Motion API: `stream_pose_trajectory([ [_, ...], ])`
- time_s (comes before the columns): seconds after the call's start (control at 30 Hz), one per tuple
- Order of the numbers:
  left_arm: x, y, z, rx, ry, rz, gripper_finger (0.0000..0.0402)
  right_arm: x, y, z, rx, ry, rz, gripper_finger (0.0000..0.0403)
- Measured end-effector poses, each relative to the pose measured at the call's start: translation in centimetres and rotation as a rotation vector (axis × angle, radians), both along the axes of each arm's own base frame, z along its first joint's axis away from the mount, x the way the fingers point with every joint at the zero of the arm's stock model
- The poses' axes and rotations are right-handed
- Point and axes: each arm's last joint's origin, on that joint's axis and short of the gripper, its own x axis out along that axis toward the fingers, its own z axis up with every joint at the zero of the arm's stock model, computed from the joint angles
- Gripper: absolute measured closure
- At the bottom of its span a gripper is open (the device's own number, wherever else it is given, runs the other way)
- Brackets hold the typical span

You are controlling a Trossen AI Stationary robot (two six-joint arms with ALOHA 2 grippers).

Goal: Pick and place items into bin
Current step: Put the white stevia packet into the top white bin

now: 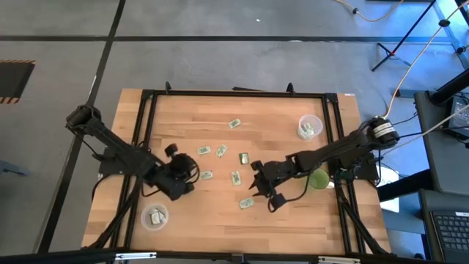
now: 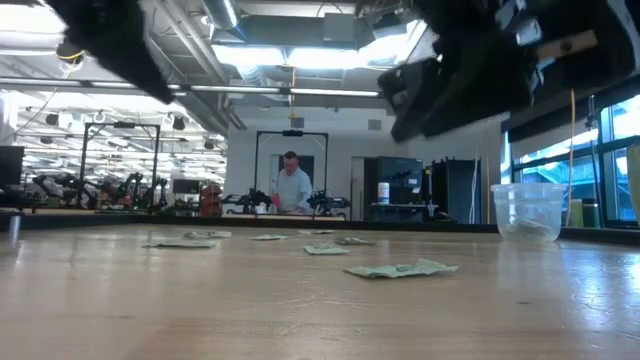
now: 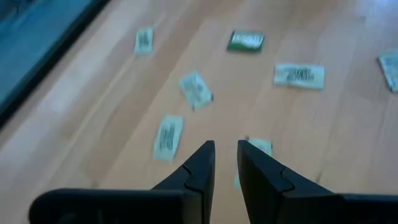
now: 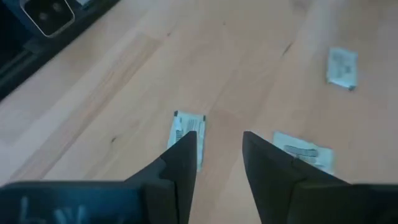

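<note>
Several small flat packets lie scattered over the middle of the wooden table, pale green and white, with one darker one among them. From the look of them they are light, thin and a bit limp; in the low view the nearest packet sits slightly crumpled rather than dead flat. I'd guess they slide easily on the wood, so a gripper would do best to come straight down and pinch across the short width, or catch a raised edge.

The left gripper hovers above the packets at the left of the scatter, its jaws only narrowly apart and holding nothing; one packet peeks out just beyond its fingertips. The right gripper hangs over the nearer right part of the scatter with a wider gap, also empty, with one packet by one fingertip and another beside the other.

Two clear cups serve as bins. The near-left cup holds at least one packet, and the far-right cup has something pale green in it too. A green round thing sits by the right arm; I cannot tell what it is.
</note>
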Motion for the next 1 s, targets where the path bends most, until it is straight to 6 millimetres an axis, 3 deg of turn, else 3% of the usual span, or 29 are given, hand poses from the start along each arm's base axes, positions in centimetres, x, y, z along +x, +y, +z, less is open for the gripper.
stream_pose_trajectory([
  [0.3,1.9,1.2,0.5,0.017,-0.026,-0.074,0.0339,0.9,1.9,-4.2,0.013,0.085,0.011,0.0272],
  [0.57,2.4,1.8,0.6,0.006,-0.036,-0.061,0.0339,1.5,2.0,-7.1,-0.022,0.121,-0.023,0.0272],
  [0.8,2.4,1.8,0.6,0.009,-0.028,-0.077,0.0339,1.6,2.0,-7.6,-0.024,0.134,-0.045,0.0279],
  [1.0,2.4,1.8,0.6,0.008,-0.027,-0.077,0.0339,1.5,1.9,-7.7,-0.026,0.142,-0.053,0.0321],
])
